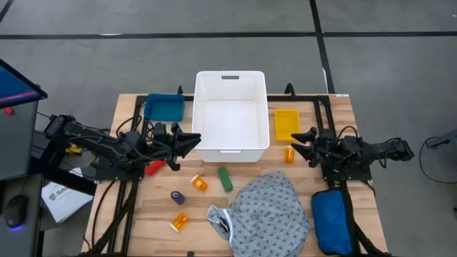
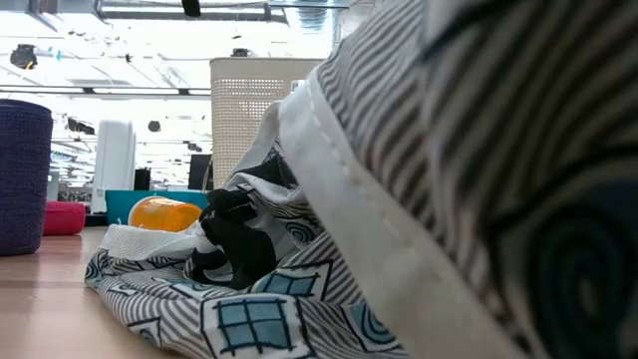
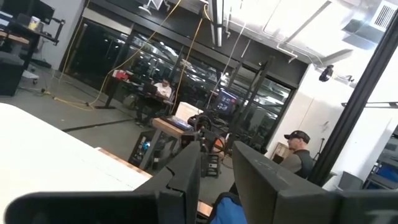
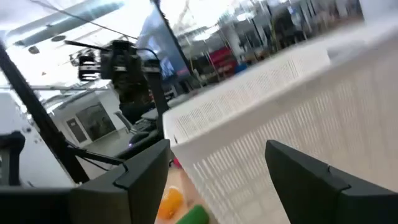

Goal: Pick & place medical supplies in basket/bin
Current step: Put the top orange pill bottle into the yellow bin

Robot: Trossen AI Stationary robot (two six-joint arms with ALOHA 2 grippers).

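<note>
Hovering beside the white bin, the left hand is nearly closed and empty, the right hand wide. Bottles, small pieces and the gown lie on the desk. A careless reach might roll a bottle away.

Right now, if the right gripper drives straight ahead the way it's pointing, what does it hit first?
Most likely the white bin. The right gripper stands open beside the bin's right wall, pointing at it; its wrist view is about half filled by that wall. An orange pill bottle lies just below the line; height is unclear, so it may be clipped.
</note>
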